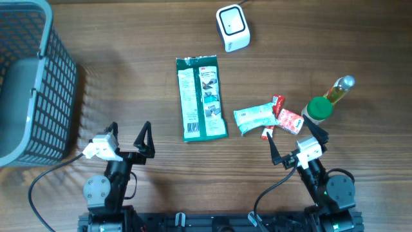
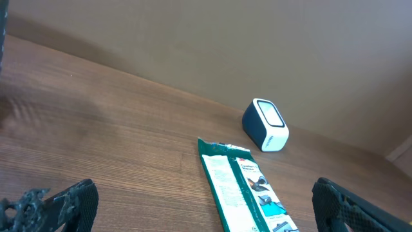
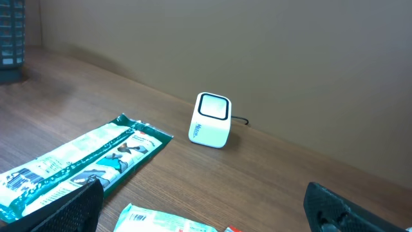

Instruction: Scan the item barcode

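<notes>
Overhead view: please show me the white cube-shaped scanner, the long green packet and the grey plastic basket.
White cube-shaped scanner (image 1: pixel 232 26): overhead view, its top face.
Long green packet (image 1: pixel 201 98): overhead view, middle of its printed side.
Grey plastic basket (image 1: pixel 58 96): overhead view, its mesh side wall.

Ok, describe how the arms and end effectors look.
Both arms are black with round joint housings: left arm, right arm. Each carries a white wrist block and a black cable. The left end effector and right end effector have black tapering fingers.
</notes>
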